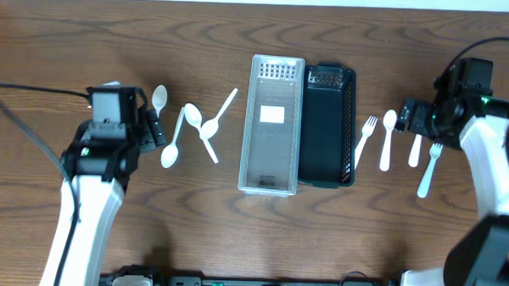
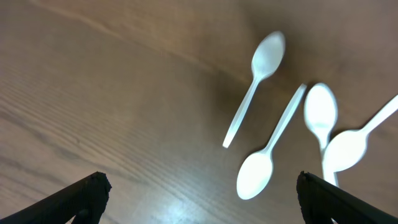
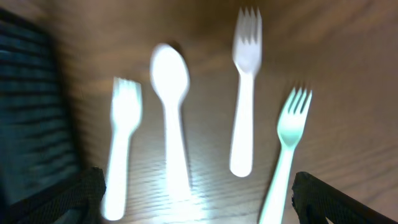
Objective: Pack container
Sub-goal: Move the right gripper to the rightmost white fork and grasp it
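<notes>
Cutlery of white plastic lies on a wooden table (image 1: 71,35) on either side of two long bins at centre: a clear container (image 1: 270,173) and, touching its right side, a black basket (image 1: 327,128). Four spoons (image 1: 176,139) lie left of the bins. Three forks (image 1: 365,140) and a lone spoon (image 1: 388,137) lie right of them. None of it is packed yet.

The pieces look very light, thin, stiff with a little spring, and smooth. They lie flat, so they will probably skid or flip under a careless pinch. The best hold is likely across the narrow handle near the neck, where the curve lifts it slightly off the wood.

The left gripper (image 2: 202,182) is spread wide and holds nothing. The spoons lie ahead of its fingers (image 2: 87,193), the nearest bowl just before the gap, toward the right finger.

The right gripper (image 3: 198,183) is also wide apart and empty. In its blurred wrist view, the lone spoon's handle runs into the gap between the fingers, with forks on both sides. It is still well above them.
</notes>
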`<state>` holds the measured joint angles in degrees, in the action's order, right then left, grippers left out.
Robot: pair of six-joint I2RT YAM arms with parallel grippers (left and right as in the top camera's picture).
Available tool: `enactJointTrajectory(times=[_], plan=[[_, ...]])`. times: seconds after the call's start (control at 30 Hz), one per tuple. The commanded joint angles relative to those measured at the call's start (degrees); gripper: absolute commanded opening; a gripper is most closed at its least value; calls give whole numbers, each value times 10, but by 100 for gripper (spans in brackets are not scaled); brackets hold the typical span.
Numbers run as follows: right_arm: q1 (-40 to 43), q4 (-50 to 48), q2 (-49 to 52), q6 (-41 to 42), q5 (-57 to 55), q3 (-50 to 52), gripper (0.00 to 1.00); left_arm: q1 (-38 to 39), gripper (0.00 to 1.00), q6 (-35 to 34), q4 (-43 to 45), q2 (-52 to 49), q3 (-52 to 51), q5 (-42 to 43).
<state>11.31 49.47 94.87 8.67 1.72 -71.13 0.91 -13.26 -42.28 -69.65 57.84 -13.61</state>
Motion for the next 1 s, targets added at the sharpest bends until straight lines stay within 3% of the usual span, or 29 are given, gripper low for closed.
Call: enactJointTrajectory(times=[0.0,0.13,0.43,0.53,0.63,0.97], plan=[[34,5,35,4,2,-8,96,-2,98,10,-5,-32,8,1],[71,7,71,7,0,-7,86,-2,98,10,-5,-64,8,1],[114,-4,114,31,-15,3,80,-2,98,10,-5,-97,8,1],[115,-16,120,36,-17,12,67,-2,98,10,-5,-97,8,1],[115,-34,120,40,-18,30,45,-2,98,10,-5,-97,8,1],[116,-108,120,72,-38,115,52,-2,98,10,-5,-97,8,1]])
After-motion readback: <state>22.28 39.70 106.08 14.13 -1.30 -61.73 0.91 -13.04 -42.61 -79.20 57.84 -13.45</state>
